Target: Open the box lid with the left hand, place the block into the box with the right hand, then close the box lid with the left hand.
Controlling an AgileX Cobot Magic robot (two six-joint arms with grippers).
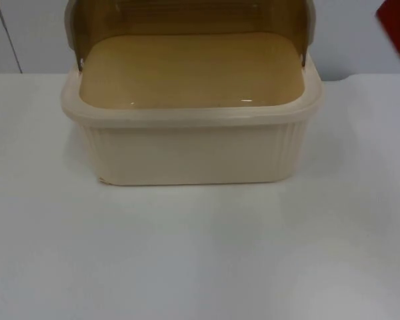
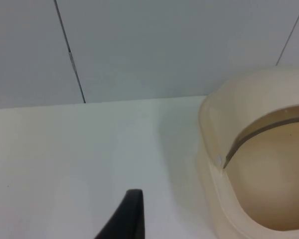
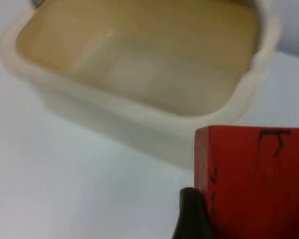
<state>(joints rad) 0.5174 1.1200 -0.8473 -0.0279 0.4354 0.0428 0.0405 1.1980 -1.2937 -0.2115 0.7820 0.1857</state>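
The red block (image 3: pixel 251 181) sits closest to the lens in the right wrist view, a cube with black pen marks on its faces, pressed against a black fingertip (image 3: pixel 192 214) of the right gripper (image 3: pixel 224 219). The gripper has it clamped and lifted off the table (image 1: pixel 200 253), near the box's (image 1: pixel 193 147) right front corner and outside its rim. From above, a scrap of that same red shows at the far right edge, beside the raised lid (image 1: pixel 187 17) and up against the partition wall (image 1: pixel 360 33).

The box is a cream tub with ribbed sides, standing at the back of the white table close to the wall. Its opaque lid, cream outside and brownish inside, is swung up and back, so the tan interior lies open with nothing in it.

The left gripper (image 2: pixel 124 219) hangs over bare table to the left of the box, apart from its rounded corner. One black fingertip is all I can see of it, so whether it is spread or closed I cannot tell.
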